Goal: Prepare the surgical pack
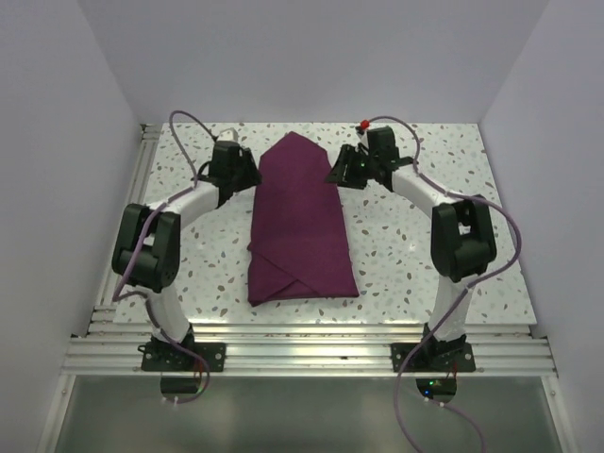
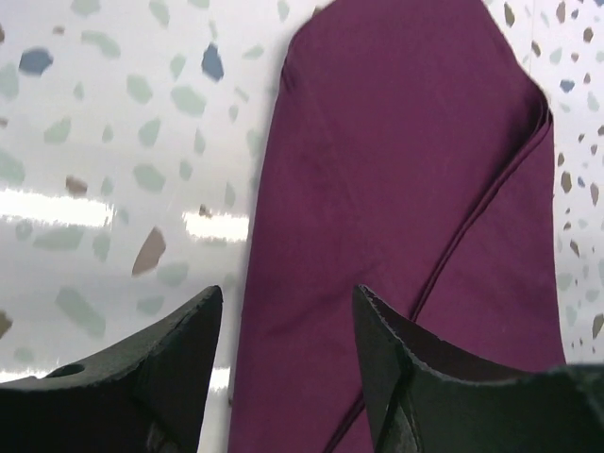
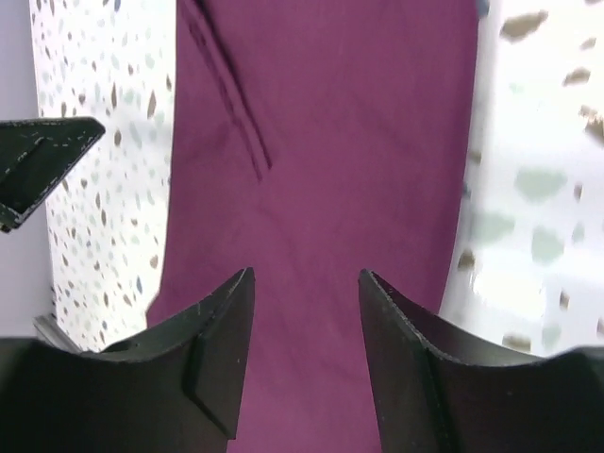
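Note:
The surgical pack [image 1: 300,222] is a deep purple-maroon cloth folded into a long bundle with a pointed far end, lying in the middle of the speckled table [image 1: 396,245]. My left gripper [image 1: 247,173] hovers at the bundle's far left edge, open and empty; its wrist view shows the pack [image 2: 396,189] under the gap between its jaws [image 2: 288,297]. My right gripper [image 1: 336,174] is at the far right edge, also open and empty, with the cloth [image 3: 321,142] filling the space between its fingers [image 3: 307,278]. No steel tray shows.
White walls close in the table on the left, right and back. A metal rail frame [image 1: 302,344] runs along the near edge where the arm bases are bolted. A tip of the left gripper [image 3: 47,156] shows in the right wrist view.

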Available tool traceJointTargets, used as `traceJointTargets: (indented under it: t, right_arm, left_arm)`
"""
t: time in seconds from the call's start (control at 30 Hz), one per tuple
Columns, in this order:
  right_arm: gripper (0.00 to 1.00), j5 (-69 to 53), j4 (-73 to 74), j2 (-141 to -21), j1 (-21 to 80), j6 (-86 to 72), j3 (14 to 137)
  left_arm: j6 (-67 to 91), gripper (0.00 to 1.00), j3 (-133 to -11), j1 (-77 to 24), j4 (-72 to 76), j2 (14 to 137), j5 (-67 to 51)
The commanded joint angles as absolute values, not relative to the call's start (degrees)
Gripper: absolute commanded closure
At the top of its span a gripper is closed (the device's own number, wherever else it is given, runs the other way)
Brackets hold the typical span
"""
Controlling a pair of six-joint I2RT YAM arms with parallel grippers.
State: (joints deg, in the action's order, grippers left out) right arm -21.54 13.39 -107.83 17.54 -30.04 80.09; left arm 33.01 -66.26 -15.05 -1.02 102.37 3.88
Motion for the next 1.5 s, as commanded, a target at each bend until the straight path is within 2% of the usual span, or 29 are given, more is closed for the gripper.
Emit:
traceJointTargets:
  t: [0.0, 0.27, 0.33, 0.37, 0.4, 0.47, 0.57, 0.73, 0.9, 1.17, 1.3, 1.37, 1.43, 1.47]
  right_arm:
    - [0.47, -25.4, 10.02, -114.15, 16.17, -31.46, 90.23]
    - [0.53, -31.99, 4.85, -131.2, 14.85, -37.79, 107.13]
    - [0.59, -34.88, 3.35, -135.16, 14.5, -40.32, 110.29]
    - [0.62, -35.85, 1.6, -136.22, 14.24, -41.47, 111.09]
    - [0.68, -37.69, 0.54, -137.71, 14.06, -42.7, 111.35]
    - [0.74, -38.32, -2.35, -138.25, 13.54, -44.56, 110.74]
    - [0.84, -37.88, -4.04, -140.18, 12.83, -45.61, 110.56]
    - [0.93, -37.89, -4.49, -145.97, 11.69, -48.16, 115.22]
    - [0.98, -35.95, -5.53, -149.41, 10.38, -50.44, 117.24]
    - [1.0, -33.05, -10.53, -155.04, 8.35, -56.16, 119.27]
    - [1.0, -30.85, -12.39, -155.21, 7.21, -56.86, 119.26]
    - [1.0, -31.29, -11.61, -156.62, 7.12, -56.69, 121.28]
    - [0.95, -32.6, -11.34, -157.84, 7.12, -56.6, 124.36]
    - [0.86, -33.39, -11.42, -158.03, 7.21, -56.34, 125.15]
  left_arm:
    - [30.24, 0.39, -74.94, -13.89, -2.28, 108.43, 3.69]
    - [29.18, 0.39, -86.04, -12.75, 0.95, 119.78, -2.35]
    - [29.44, 0.42, -88.32, -12.22, 1.84, 122.34, -7.08]
    - [30.05, 0.49, -88.68, -12.04, 3.24, 122.87, -8.95]
    - [30.67, 0.51, -88.33, -11.87, 3.86, 123.22, -10.18]
    - [31.99, 0.56, -86.06, -11.69, 7.27, 122.79, -13.0]
    - [33.39, 0.57, -84.82, -11.69, 10.62, 123.31, -15.54]
    - [33.05, 0.56, -91.48, -11.69, 6.96, 129.54, -12.94]
    - [33.39, 0.65, -95.54, -11.25, 2.55, 134.02, -8.79]
    - [36.91, 0.71, -98.43, -7.39, 4.39, 137.72, -8.52]
    - [36.48, 0.7, -101.95, -6.15, 3.25, 139.48, -8.79]
    - [35.69, 0.66, -104.22, -5.98, 2.55, 140.01, -8.96]
    - [34.98, 0.63, -105.55, -5.98, 2.46, 140.71, -10.01]
    - [34.55, 0.6, -106.17, -5.98, 2.03, 140.71, -10.19]
